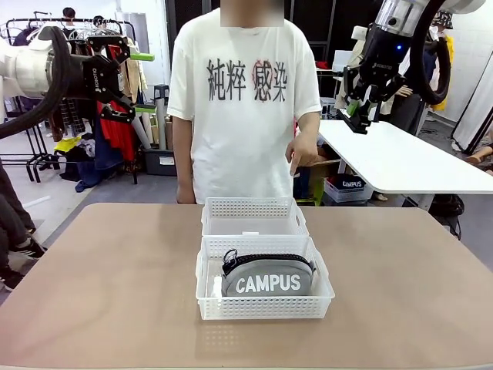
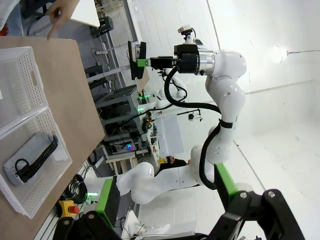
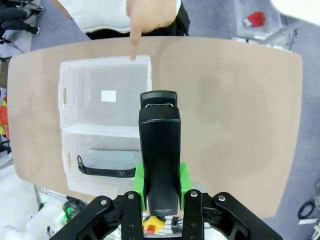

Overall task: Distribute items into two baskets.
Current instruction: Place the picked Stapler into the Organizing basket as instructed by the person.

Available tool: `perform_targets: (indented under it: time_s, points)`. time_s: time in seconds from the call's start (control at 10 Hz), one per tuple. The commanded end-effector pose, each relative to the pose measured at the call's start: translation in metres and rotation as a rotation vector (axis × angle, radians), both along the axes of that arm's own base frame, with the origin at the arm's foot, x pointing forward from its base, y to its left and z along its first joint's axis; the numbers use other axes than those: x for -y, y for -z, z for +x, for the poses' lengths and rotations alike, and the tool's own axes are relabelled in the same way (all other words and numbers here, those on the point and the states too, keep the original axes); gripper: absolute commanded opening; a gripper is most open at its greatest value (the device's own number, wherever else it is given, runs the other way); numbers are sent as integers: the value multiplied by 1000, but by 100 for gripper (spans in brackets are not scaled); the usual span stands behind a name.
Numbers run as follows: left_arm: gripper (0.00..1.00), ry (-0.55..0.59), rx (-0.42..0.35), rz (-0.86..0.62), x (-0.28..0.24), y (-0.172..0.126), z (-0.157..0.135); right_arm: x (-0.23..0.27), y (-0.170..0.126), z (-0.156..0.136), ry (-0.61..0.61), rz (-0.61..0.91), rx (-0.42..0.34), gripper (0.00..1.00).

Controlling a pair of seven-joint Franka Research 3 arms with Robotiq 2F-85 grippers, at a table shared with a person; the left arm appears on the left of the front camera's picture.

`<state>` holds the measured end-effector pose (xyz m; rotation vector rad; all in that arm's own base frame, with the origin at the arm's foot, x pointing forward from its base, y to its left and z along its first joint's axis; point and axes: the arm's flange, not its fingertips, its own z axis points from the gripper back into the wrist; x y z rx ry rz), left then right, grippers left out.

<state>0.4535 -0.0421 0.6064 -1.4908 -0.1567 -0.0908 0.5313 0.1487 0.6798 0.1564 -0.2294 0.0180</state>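
1. the near basket (image 1: pixel 266 308) stands in the middle of the worktop (image 1: pixel 115 293); all places below are given from this basket.
2. the pouch (image 1: pixel 268 281) stands upright inside the near basket. its white word "campus" faces the robot's side and its black zipper runs along the top.
3. the far basket (image 1: pixel 254 206) stands directly behind the near basket, on the person's side, and their long walls touch. there is a small white patch (image 3: pixel 108 95) on its floor.
4. the stapler (image 3: pixel 160 150) is high in the air, above and to the right of the near basket and past its far side. it touches neither the worktop nor a basket. in the right wrist view it lies along the fingers, and the near basket is seen far below it.
5. the right jaws are clenched on the stapler. their green-padded fingers (image 3: pixel 140 185) press on its two sides near its back end.
6. the left jaws are released. their fingers (image 1: pixel 142 55) stand wide apart with nothing between them, high in the air and far to the left of the near basket.
7. the person's hand (image 1: pixel 304 154) hangs beyond the near basket, a little to its right, with one finger pointing downward. i cannot tell if the finger touches anything.
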Motion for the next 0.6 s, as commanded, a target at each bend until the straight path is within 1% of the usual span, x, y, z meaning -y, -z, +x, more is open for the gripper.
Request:
perform_targets:
  time_s: [0.0,0.5]
  points:
    - [100,-2,-6,-17,0,-3,0,0,-2,-2,1,1,2,0]
    - [100,-2,-6,-17,0,-3,0,0,-2,-2,1,1,2,0]
